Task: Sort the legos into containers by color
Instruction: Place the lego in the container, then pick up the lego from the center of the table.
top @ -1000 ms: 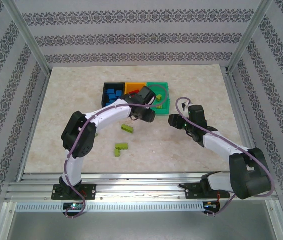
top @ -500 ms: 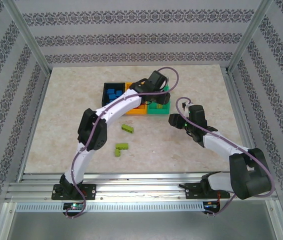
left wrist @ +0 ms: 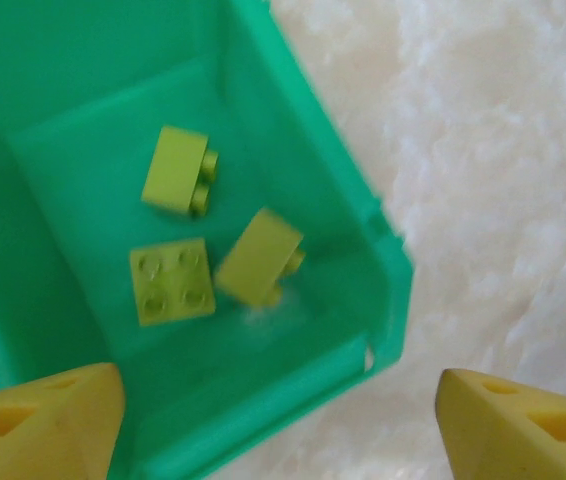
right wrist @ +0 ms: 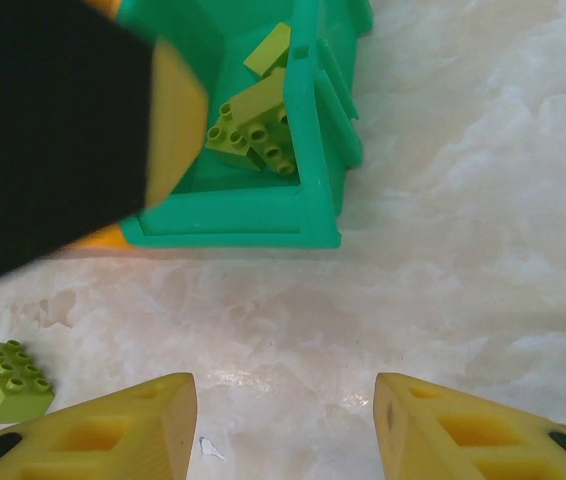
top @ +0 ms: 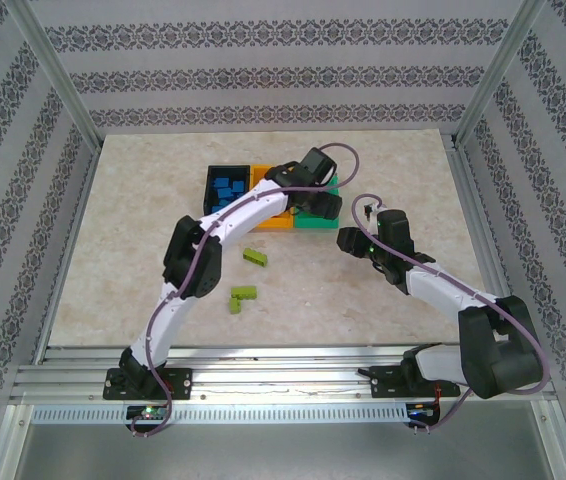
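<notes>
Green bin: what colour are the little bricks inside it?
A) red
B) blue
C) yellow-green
C: the left wrist view looks straight down on three yellow-green bricks lying on the floor of the green bin.

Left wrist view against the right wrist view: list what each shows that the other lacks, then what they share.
Left wrist: the floor of the green bin from above, with three yellow-green bricks on it, one lying studs up.
Right wrist: a loose yellow-green brick on the table, a sliver of the orange bin, and the left arm's jaws hanging by the green bin.
Both: the green bin, yellow-green bricks inside it, the marbled table.
</notes>
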